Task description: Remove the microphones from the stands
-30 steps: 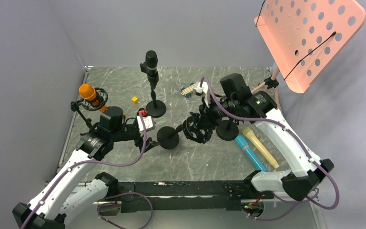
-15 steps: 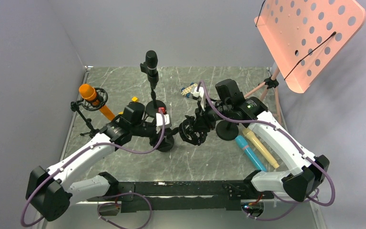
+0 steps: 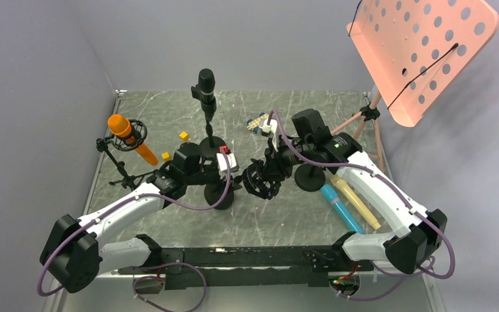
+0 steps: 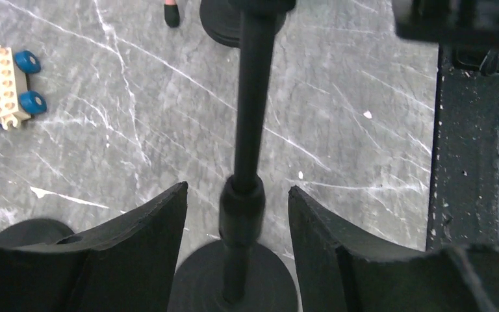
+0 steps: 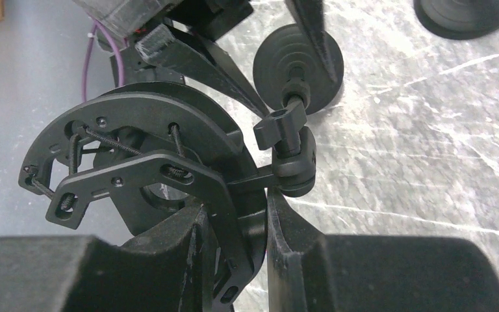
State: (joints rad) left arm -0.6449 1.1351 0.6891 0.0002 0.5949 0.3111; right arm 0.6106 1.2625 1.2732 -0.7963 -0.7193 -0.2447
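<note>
Swinging inward on the overhead view, the left gripper (image 3: pixel 226 174) reached the small stand (image 3: pixel 221 194), the right gripper (image 3: pixel 273 170) stayed clamped on its shock mount (image 3: pixel 260 182), and the black microphone (image 3: pixel 206 83) sat untouched on the rear stand (image 3: pixel 212 147). Left wrist: jaws narrowed but open, straddling the pole (image 4: pixel 253 97). Right wrist: mount looked empty.

Grey white-veined table (image 3: pixel 169 107), orange microphone (image 3: pixel 119 123)

Nothing here can be read — no words, numbers or signs on the black stand (image 4: pixel 252 97), the toy car (image 4: pixel 6 88) or the pink board (image 3: pixel 438 40).
</note>
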